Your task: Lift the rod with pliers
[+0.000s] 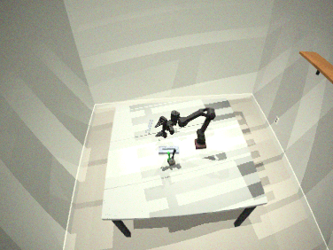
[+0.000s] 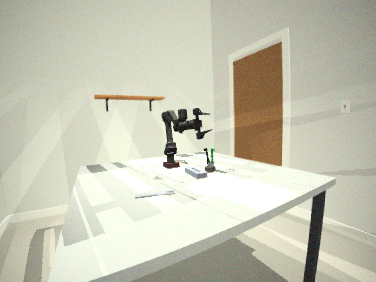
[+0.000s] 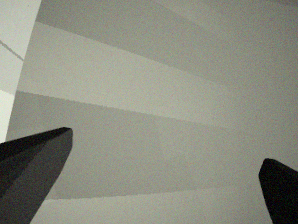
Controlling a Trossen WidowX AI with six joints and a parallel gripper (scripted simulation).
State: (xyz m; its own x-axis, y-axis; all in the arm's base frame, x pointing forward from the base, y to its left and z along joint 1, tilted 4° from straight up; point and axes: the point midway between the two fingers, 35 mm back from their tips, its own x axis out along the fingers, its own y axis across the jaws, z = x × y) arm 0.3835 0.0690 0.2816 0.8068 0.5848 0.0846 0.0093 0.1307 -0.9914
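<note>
One black end effector (image 1: pixel 162 127) (image 2: pixel 206 124) (image 3: pixel 168 153), spread wide and gripping nothing, above a white surface (image 1: pixel 128 195) (image 2: pixel 210 220).
Below, green-and-black pliers (image 1: pixel 171 156) (image 2: pixel 212 162), apparently, upright in a holster (image 1: pixel 172 162) (image 2: pixel 210 169) beside the pale channel block (image 1: pixel 162 152) (image 2: pixel 195 173); rod too small to distinguish.

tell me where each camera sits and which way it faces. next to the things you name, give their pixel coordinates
Top: high above the table (image 1: pixel 128 195) (image 2: pixel 220 220), looking steeply down; the whole arm shows, with its gripper (image 1: pixel 162 127) (image 2: pixel 204 124) (image 3: pixel 168 153).
Exterior: off a table corner, looking across towards a wall shelf (image 1: pixel 316 62) (image 2: pixel 129 97) and a door (image 2: pixel 257 105); whole arm again.
Wrist: on the arm by the gripper, facing mostly wall; only two dark fingertips show.
Top and exterior share the table, arm, shelf and pliers (image 1: pixel 169 159) (image 2: pixel 210 159).
</note>
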